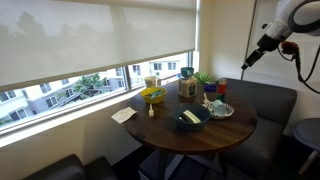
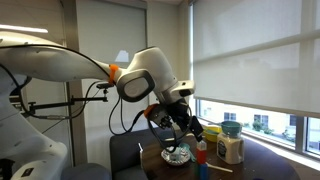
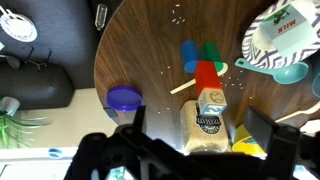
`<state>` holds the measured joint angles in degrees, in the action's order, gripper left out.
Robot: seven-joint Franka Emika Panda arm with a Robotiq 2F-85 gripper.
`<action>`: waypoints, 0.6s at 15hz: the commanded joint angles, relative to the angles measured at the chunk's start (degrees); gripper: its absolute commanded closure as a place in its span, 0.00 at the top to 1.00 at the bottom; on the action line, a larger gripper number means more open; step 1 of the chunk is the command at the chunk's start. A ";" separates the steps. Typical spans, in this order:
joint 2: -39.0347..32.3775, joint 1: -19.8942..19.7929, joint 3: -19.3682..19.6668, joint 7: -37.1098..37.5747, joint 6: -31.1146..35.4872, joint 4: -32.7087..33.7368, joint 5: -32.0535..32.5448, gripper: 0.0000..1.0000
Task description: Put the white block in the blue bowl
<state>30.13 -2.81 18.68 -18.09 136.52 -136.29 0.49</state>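
Blue bowl (image 1: 198,124) sits on the near part of the round table (image 1: 165,135) in an exterior view. A pale piece that looks like the white block (image 1: 189,116) lies inside it, though it is too small for you to be sure. Your gripper (image 1: 245,62) hangs high and off to the side, well apart from the bowl and over the table. At this size you cannot tell how its fingers stand. A striped plate (image 1: 221,110) lies between the bowl and the fingers, and a yellow bowl (image 1: 153,95) sits farther from them, across the table.

In an exterior view the gripper (image 2: 180,124) points down in front of the arm's big white joint. The striped plate (image 2: 177,155) is below the fingers and a jar (image 2: 232,149) is off to one side.

In the wrist view your fingers (image 3: 130,120) stand wide apart with nothing held between them. The table lies well below. A jar of grain (image 3: 210,120) shows in the gap between the fingers, with a red block (image 3: 207,72) and a blue block (image 3: 190,53) just beyond it. A purple lid (image 3: 124,99) appears close beside one finger.
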 commanded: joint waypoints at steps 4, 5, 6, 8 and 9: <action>-11.87 2.56 -1.22 -0.15 5.29 5.36 -7.18 1.00; -12.96 2.48 -1.61 -0.09 5.19 6.05 -7.82 1.00; -13.93 2.61 -1.76 -0.56 4.98 6.83 -8.91 1.00; -15.54 2.42 -2.38 -0.27 4.65 8.07 -10.81 1.00; -16.12 2.32 -2.67 -0.22 4.14 8.58 -11.61 1.00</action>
<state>16.93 -0.31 17.00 -18.06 141.70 -130.81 -7.59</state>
